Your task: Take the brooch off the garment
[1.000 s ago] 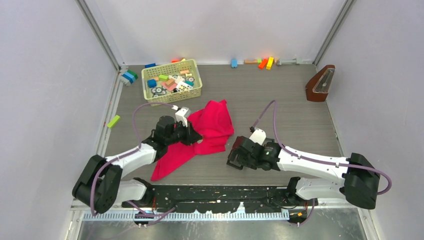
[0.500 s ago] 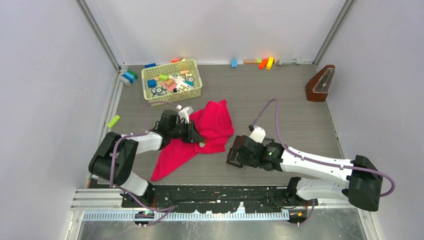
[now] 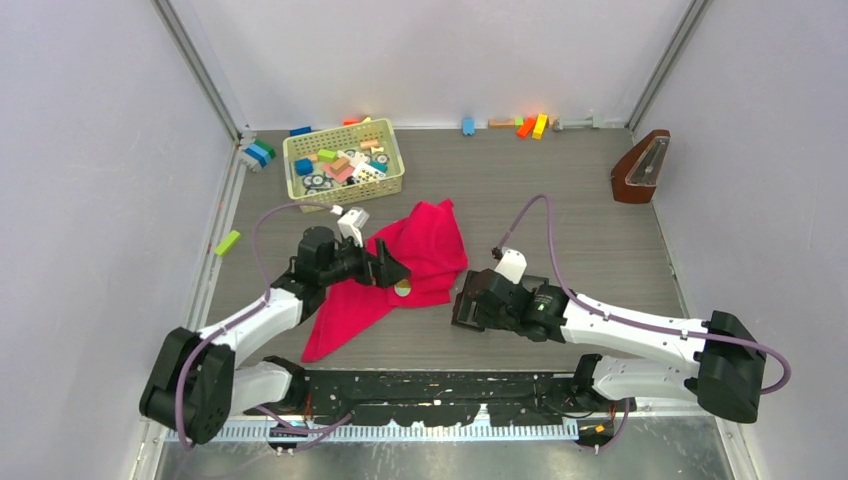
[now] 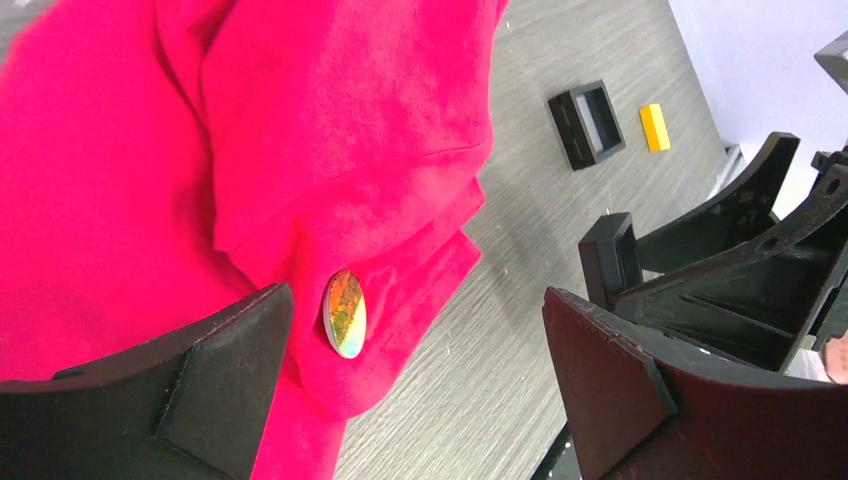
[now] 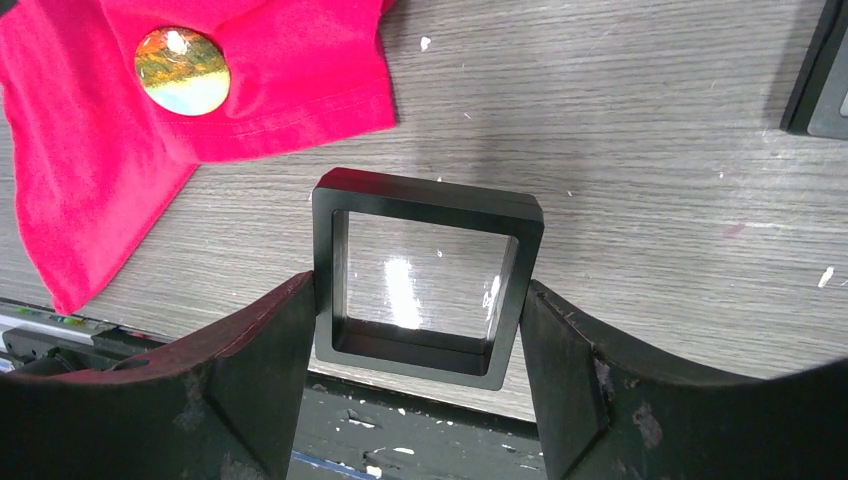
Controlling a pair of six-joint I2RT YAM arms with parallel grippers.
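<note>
The crimson-pink garment (image 3: 428,250) lies crumpled on the table between the arms. The brooch (image 4: 345,313), a small round iridescent yellow-green-orange disc, sits on the cloth near its front hem; it also shows as brooch (image 5: 182,70) and brooch (image 3: 402,290). My left gripper (image 4: 415,300) is open, jaws wide apart, the left finger just beside the brooch without holding it. My right gripper (image 5: 420,285) is shut on a black square tray (image 5: 428,275), held just right of the garment's hem.
A yellow basket (image 3: 343,160) of toy blocks stands behind the garment. A brown metronome (image 3: 640,167) is at the back right. Loose blocks (image 3: 532,126) line the back wall, and a green block (image 3: 227,242) lies left. Another black tray (image 4: 587,122) sits beside a yellow block (image 4: 654,127).
My left gripper has gone from shut at the brooch to wide open and risen slightly. The brooch stays on the garment. The right arm has barely moved.
</note>
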